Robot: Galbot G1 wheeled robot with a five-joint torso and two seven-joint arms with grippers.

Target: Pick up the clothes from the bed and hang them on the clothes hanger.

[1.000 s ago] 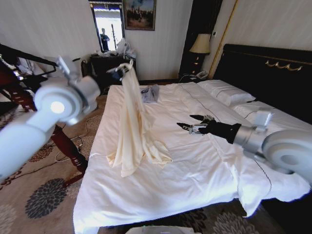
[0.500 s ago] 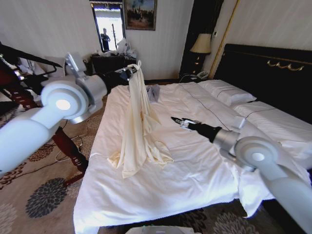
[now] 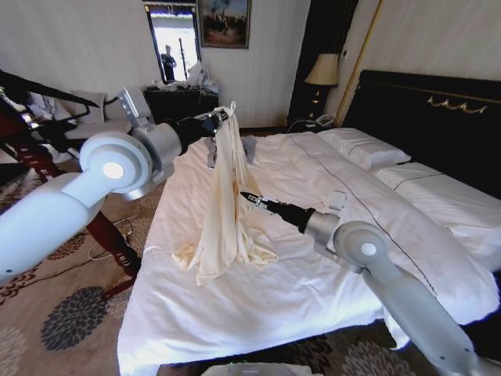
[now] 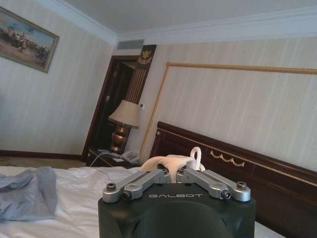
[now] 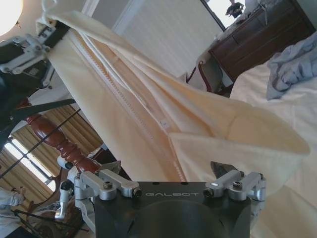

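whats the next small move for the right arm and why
Probably ease the right gripper forward and close on the hanging cream garment. Its fingers are open right at the fabric, while the left gripper holds the top up, hem on the bed.

A small grey-blue garment (image 3: 249, 147) is seen lying crumpled on white bedding near the far end, and it appears again in the left wrist view (image 4: 26, 199). A table lamp (image 3: 322, 72) with a cream shade is placed on a nightstand beside a white telephone (image 3: 323, 121). A framed painting (image 3: 224, 22) is hung on the striped wall next to a mirror (image 3: 174, 41). A dark dresser (image 3: 176, 102) is set below them. A reddish-brown turned wooden post (image 3: 102, 227) is stood on the patterned carpet (image 3: 70, 313)
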